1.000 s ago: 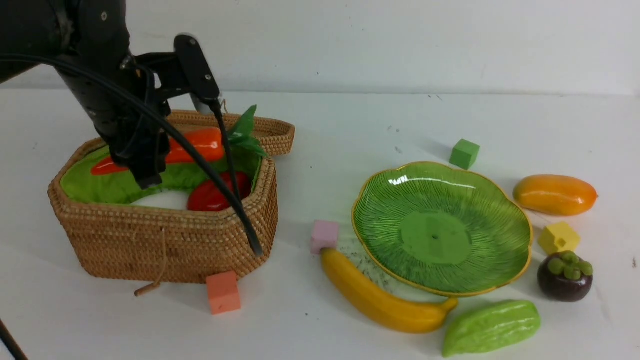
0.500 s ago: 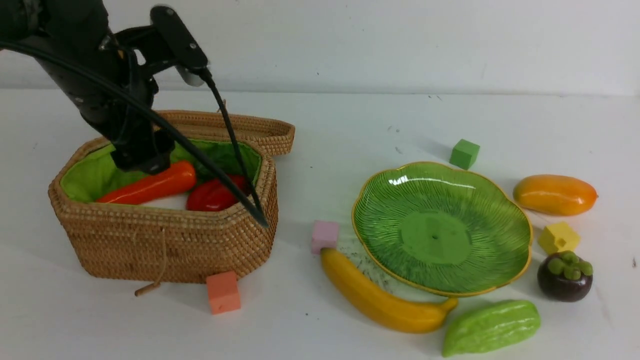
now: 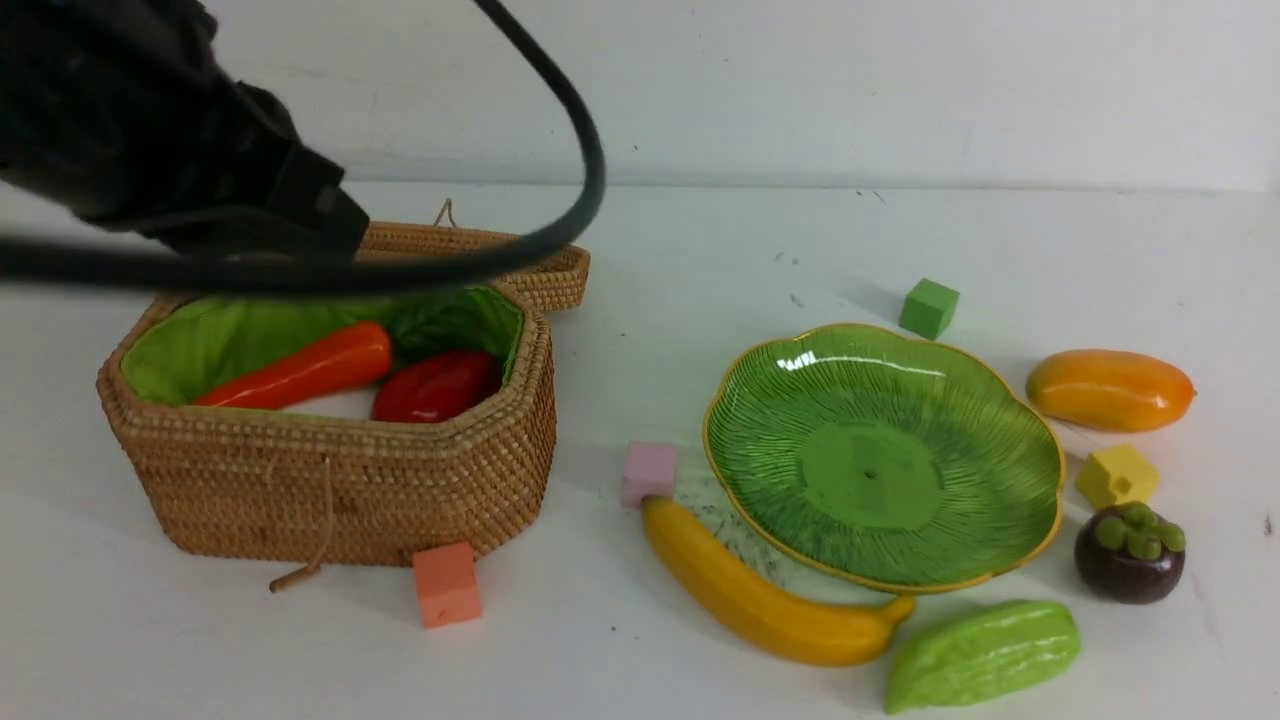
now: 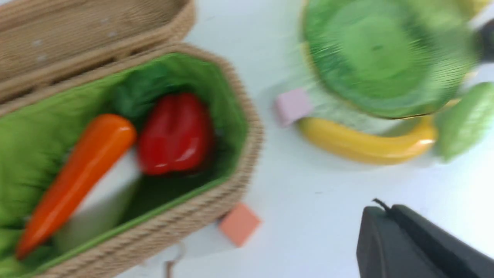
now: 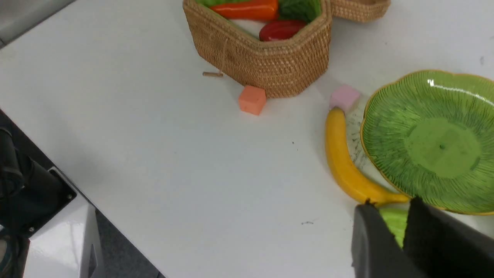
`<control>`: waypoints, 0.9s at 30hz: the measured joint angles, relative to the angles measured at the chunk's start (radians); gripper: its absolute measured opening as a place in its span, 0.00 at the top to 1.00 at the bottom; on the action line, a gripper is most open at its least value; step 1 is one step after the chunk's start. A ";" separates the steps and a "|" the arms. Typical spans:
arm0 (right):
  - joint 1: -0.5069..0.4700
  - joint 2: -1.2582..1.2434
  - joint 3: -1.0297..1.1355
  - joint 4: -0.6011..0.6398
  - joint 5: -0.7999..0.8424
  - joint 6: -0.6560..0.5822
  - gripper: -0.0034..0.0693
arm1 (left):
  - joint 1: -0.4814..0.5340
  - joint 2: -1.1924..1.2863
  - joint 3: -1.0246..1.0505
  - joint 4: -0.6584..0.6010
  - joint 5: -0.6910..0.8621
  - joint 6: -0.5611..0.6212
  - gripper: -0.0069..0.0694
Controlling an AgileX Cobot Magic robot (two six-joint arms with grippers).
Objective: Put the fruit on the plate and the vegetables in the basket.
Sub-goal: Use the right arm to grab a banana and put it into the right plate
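Observation:
The wicker basket [image 3: 330, 480] holds the orange carrot [image 3: 300, 372], the red bell pepper [image 3: 435, 385] and a white radish [image 3: 330, 403]. My left gripper [image 4: 386, 210] is shut and empty, raised over the table beside the basket; its arm [image 3: 150, 150] fills the top left. The green plate [image 3: 880, 450] is bare. Banana [image 3: 760, 595] and green gourd [image 3: 980, 655] lie in front of it, mango [image 3: 1110, 390] and mangosteen [image 3: 1130, 555] to its right. My right gripper [image 5: 391, 206] hovers narrowly open, the gourd [image 5: 393, 226] showing through the gap.
Foam cubes lie around: pink [image 3: 648, 470] by the banana's end, orange [image 3: 446, 583] in front of the basket, green [image 3: 928, 307] behind the plate, yellow [image 3: 1117, 475] between mango and mangosteen. The basket lid [image 3: 480, 250] lies open behind. A black cable [image 3: 560, 200] loops above the basket.
The left gripper let the carrot go into the basket, shut, and rose up and away toward the camera. The carrot now lies beside the pepper.

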 joint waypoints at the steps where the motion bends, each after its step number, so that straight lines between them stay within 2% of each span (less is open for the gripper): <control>1: 0.000 0.027 0.000 -0.001 0.000 0.000 0.83 | 0.000 -0.048 0.050 -0.034 -0.018 0.007 0.93; 5: 0.000 0.157 0.000 0.016 0.000 0.000 0.94 | 0.000 -0.304 0.254 -0.170 -0.085 0.075 0.93; 8: 0.002 0.261 0.000 0.047 -0.001 0.000 0.95 | 0.000 -0.442 0.372 -0.234 -0.109 0.137 0.93; 12: 0.057 0.384 0.001 0.052 -0.015 -0.003 0.95 | 0.000 -0.578 0.499 -0.281 -0.186 0.203 0.93; 17: 0.191 0.539 0.001 -0.071 -0.107 -0.020 0.92 | 0.000 -0.654 0.584 -0.297 -0.285 0.241 0.93; 22: 0.264 0.680 0.001 -0.167 -0.184 -0.033 0.82 | 0.000 -0.656 0.586 -0.321 -0.333 0.265 0.93; 26: 0.278 0.833 -0.016 -0.199 -0.213 -0.046 0.61 | 0.000 -0.656 0.586 -0.339 -0.339 0.291 0.93; 27: 0.278 0.846 -0.018 -0.200 -0.215 -0.046 0.60 | 0.000 -0.656 0.586 -0.339 -0.339 0.291 0.93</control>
